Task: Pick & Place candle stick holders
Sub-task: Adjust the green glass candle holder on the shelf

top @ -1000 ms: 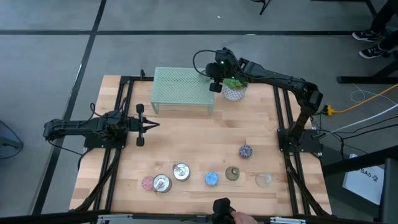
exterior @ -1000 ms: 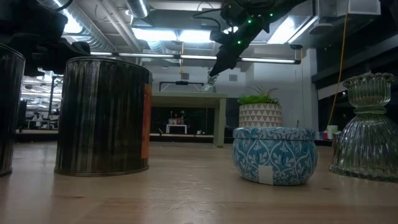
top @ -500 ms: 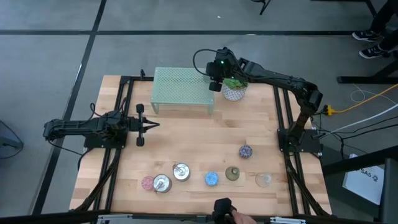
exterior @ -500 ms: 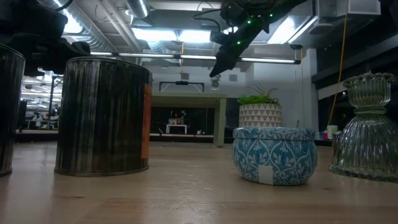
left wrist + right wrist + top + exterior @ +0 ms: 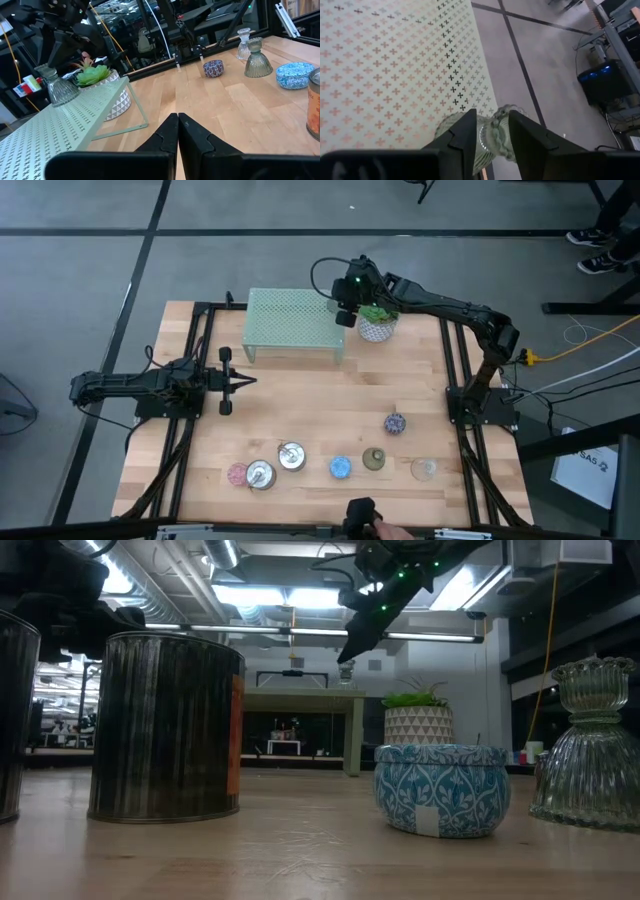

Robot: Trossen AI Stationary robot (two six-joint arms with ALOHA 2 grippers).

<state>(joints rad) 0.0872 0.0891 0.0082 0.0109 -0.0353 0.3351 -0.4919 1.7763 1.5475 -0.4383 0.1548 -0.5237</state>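
Glass, clear and ribbed, the candle holder (image 5: pixel 490 137) stands on the mint mesh stand (image 5: pixel 290 320) at the bench's far edge, between the slightly spread fingers of the right tool (image 5: pixel 491 131). It looks stiff, slippery and fragile; gripping at the narrow neck seems safest. Left tool (image 5: pixel 178 131) waits pressed together near the left edge.

Left arm: stretched low across the table's left side, forearm level, pointing toward the middle.
Left gripper (image 5: pixel 243 381): fingers (image 5: pixel 167 134) pressed together, nothing between them, hovering well above the tabletop.
Right arm: reaching from its base at the table's right edge, up and across to the far centre, elbow raised, wrist tipped downward.
Right gripper (image 5: pixel 343 314): jaws parted a little; the fingers (image 5: pixel 465 134) seem to stand just clear of what sits between them, though contact is hard to judge.
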